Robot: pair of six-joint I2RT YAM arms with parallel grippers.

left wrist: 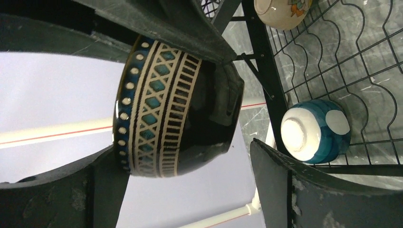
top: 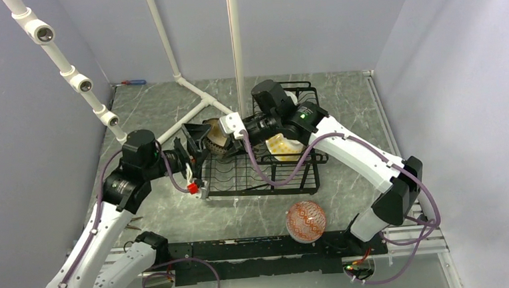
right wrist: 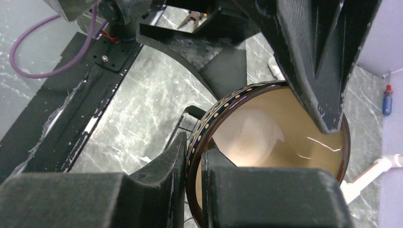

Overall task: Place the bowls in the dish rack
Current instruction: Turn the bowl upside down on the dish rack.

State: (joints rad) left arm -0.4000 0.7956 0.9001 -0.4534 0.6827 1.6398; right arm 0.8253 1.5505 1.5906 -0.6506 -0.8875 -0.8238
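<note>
The worktop (top: 170, 116) is grey-green stone with pale veins, boxed in by plain lilac-grey walls. A white pipe frame (top: 236, 45) stands at the back, and a small red-and-blue tool (top: 133, 82) lies in the far left corner.

On the left, the left gripper (top: 200, 147) has its jaws spread wide, one on each side of a dark bowl (left wrist: 176, 109). I cannot tell whether they touch it. The bowl has bands of blue diamonds, cream lattice and white dots, and it hangs over the left end of the black wire dish rack (top: 268, 193). It is roughly upright, with its mouth up and its foot down. Its cream inside is in sight of the right wrist.

The right gripper (top: 223, 131) reaches in from the right, jaws clamped on that bowl's rim.

In the rack, a teal-and-white bowl (left wrist: 316, 130) lies foot toward the left wrist. A cream bowl (left wrist: 280, 12) sits beyond it, and a yellow-dotted bowl (top: 282, 145) further right. A pink-patterned bowl (top: 305, 221) sits on the worktop in front of the rack, apart from it.
</note>
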